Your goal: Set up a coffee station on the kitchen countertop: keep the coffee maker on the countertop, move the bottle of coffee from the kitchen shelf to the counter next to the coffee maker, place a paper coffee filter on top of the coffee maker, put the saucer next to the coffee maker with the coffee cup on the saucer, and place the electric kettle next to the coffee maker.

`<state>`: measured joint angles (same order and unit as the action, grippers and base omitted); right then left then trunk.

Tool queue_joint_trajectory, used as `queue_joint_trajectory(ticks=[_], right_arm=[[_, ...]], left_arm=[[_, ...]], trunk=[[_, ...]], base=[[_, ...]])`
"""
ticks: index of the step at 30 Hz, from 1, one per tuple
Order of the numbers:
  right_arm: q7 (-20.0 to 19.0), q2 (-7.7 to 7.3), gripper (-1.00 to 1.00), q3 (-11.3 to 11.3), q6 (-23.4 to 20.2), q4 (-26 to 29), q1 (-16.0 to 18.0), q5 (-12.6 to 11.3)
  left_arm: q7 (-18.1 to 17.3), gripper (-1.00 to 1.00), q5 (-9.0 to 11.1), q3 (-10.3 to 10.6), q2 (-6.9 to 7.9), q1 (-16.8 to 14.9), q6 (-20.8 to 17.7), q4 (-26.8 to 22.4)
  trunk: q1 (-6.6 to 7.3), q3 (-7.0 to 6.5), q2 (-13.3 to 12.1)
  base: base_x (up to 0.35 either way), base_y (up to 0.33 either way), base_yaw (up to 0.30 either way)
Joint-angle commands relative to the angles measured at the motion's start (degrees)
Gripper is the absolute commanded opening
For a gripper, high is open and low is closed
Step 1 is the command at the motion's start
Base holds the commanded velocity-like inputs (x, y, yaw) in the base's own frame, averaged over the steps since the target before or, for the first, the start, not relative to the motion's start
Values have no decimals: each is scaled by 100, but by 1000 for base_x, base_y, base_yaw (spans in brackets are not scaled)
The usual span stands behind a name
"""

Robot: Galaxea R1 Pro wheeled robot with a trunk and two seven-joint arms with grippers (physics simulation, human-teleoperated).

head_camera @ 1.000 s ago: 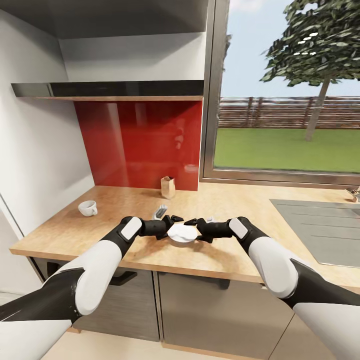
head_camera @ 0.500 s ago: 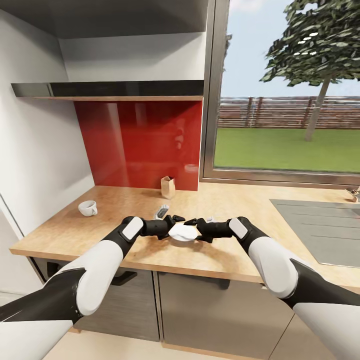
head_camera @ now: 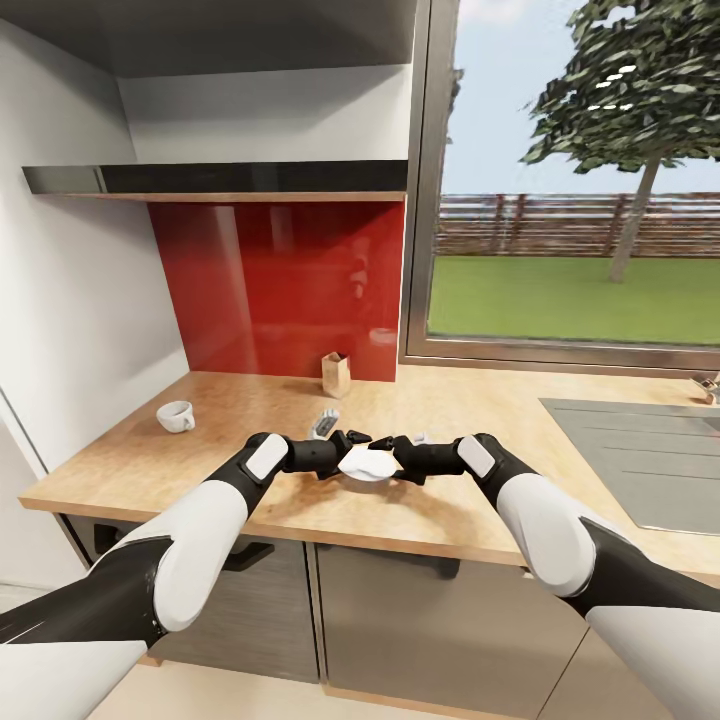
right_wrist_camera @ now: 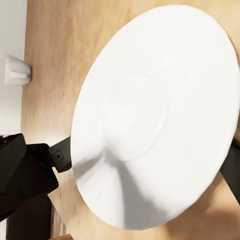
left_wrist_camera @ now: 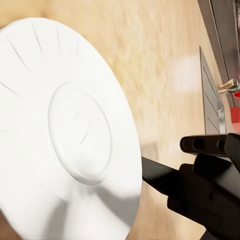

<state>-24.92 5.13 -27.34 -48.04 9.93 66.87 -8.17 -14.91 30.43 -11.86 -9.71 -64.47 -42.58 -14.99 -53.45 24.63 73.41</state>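
Slightly raised since the earlier frame, the saucer [head_camera: 366, 464] hangs tilted between my two jaws above the counter [head_camera: 300, 505] front edge. Left gripper [head_camera: 352, 441] and right gripper [head_camera: 392, 449] meet opposite rims; clamping cannot be confirmed. Coffee cup [head_camera: 176, 416] stands well apart, nearer my left arm.

Domestic kitchen: light-wood countertop [head_camera: 430, 400] over grey cabinet fronts [head_camera: 420, 610], red splashback [head_camera: 280, 285], steel sink [head_camera: 640, 455] at the right edge, window [head_camera: 580, 200] onto garden.
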Motion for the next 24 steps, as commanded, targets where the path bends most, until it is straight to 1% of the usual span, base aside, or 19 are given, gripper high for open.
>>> queue_joint_trajectory(ticks=[1,4,5,24], right_arm=[[31,0,100,51,-14,9,-1,17],[31,2,100,46,-13,9,0,17],[31,4,-100,45,-13,9,-1,17],[31,-1,-100,35,-12,9,-4,17]], left_arm=[[-11,100,-28,-44,-4,-4,-32,-4],[-11,100,-28,-45,-4,-4,-31,-4],[-11,100,-28,-45,-4,-4,-31,-4],[-2,100,-28,-36,7,-4,-31,-6]], trunk=[[0,7,3],[0,7,3],[0,7,3],[0,7,3]], base=[[0,0,0],[0,0,0],[0,0,0],[0,0,0]])
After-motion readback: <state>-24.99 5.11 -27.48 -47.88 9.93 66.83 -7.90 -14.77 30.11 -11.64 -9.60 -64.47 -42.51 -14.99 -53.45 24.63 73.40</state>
